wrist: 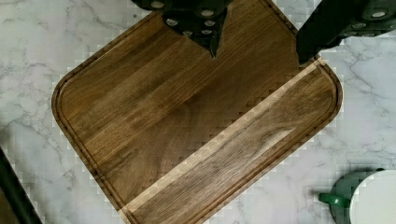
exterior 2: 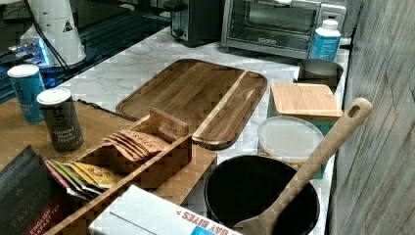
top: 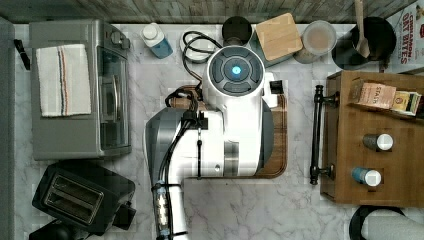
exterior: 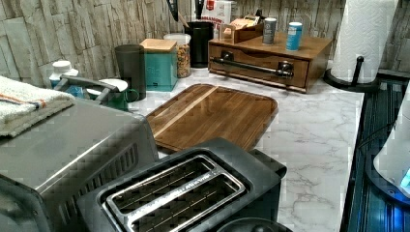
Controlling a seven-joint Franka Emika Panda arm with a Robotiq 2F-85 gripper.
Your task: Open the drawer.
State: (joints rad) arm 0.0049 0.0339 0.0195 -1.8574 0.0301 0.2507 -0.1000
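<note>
The arm (top: 220,130) stands over the cutting board (exterior: 212,113), which lies flat on the marble counter (exterior: 314,135). In the wrist view the gripper (wrist: 256,51) hangs above the board with its two dark fingers (wrist: 205,28) set well apart and nothing between them; they appear clear of the wood, though the gap to the surface cannot be judged from this angle.

The drawer (exterior: 258,65) sits in a wooden box at the top view's right, well apart from the gripper. Its front is flush with the box, so it is closed. The black bar handle (top: 316,134) runs the length of the front (facing the cutting board) and nothing touches it.

On top of the box stand two spice shakers (top: 378,142) and a rack of tea packets (exterior 2: 129,142).

At the top view's left are a toaster oven (top: 80,90) with a striped towel (top: 63,80) on it and a black toaster (exterior: 183,191). A teal canister with a wooden lid (exterior: 160,63) stands at the far wall.
</note>
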